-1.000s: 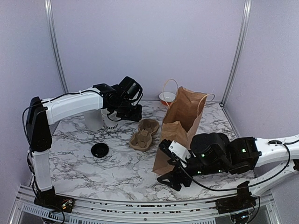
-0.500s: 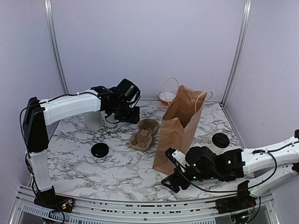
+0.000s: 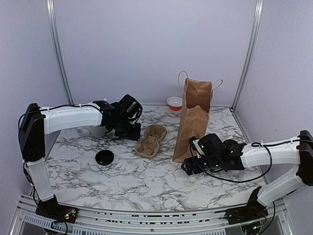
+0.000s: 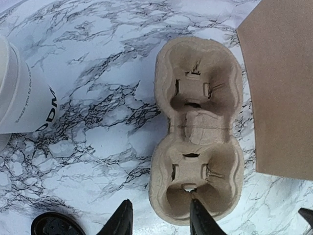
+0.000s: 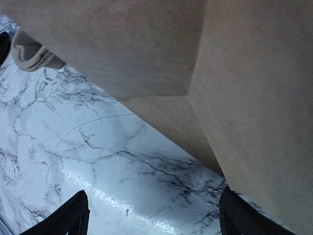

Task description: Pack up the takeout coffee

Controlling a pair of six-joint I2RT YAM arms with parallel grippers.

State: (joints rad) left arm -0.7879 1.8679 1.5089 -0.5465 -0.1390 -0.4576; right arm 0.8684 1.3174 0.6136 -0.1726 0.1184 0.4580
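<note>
Nothing is packed yet: cup is left on counter near tray, lid apart; bag is stood upright. Left jaws and right jaws are seen parted, empty.

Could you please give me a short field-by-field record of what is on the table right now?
paper bag: upright, right of the tray
cup tray: both wells empty
white cup: lettered, on the table, left of the tray
black lid: loose on the table
left gripper: open, empty, above the tray's rim
right gripper: open, empty, by the bag's base
</note>
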